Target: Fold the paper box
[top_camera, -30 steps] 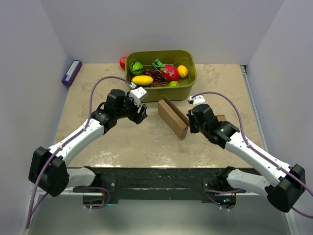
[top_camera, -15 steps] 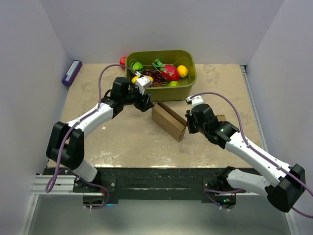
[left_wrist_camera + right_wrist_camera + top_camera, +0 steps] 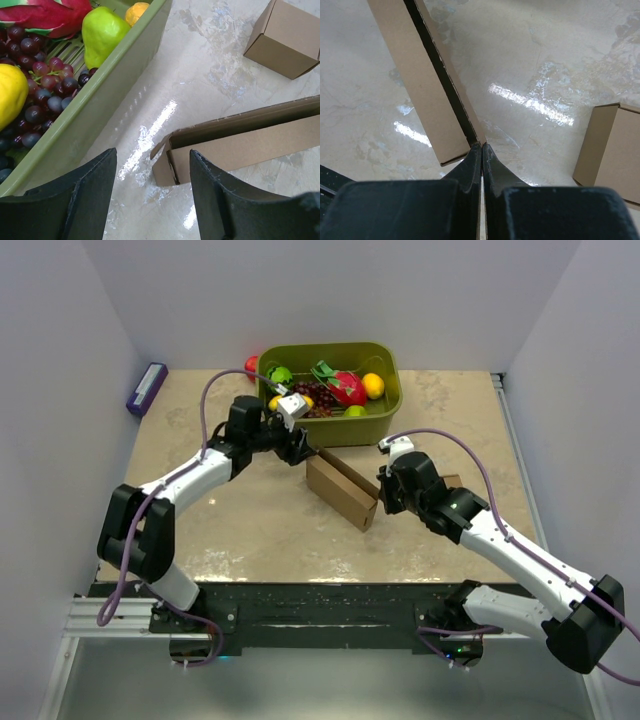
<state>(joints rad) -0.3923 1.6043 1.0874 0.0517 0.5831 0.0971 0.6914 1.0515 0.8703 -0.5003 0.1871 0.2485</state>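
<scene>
Right gripper [image 3: 481,146]: fingers pressed together, pinching end of paper box [image 3: 415,75] wall, at box end farther from green bin [image 3: 350,430]. Left gripper [image 3: 151,159]: fingers spread apart, holding nothing; box end nearer bin sat just ahead between them, untouched. Box stood on edge, partly flattened, on table [image 3: 250,530] just in front of bin's front wall. Small cardboard cube [image 3: 282,37] lay beyond box, farther from bin.

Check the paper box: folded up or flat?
Mostly flat: the paper box stands on edge, long walls nearly together with a narrow gap, end not closed.
</scene>
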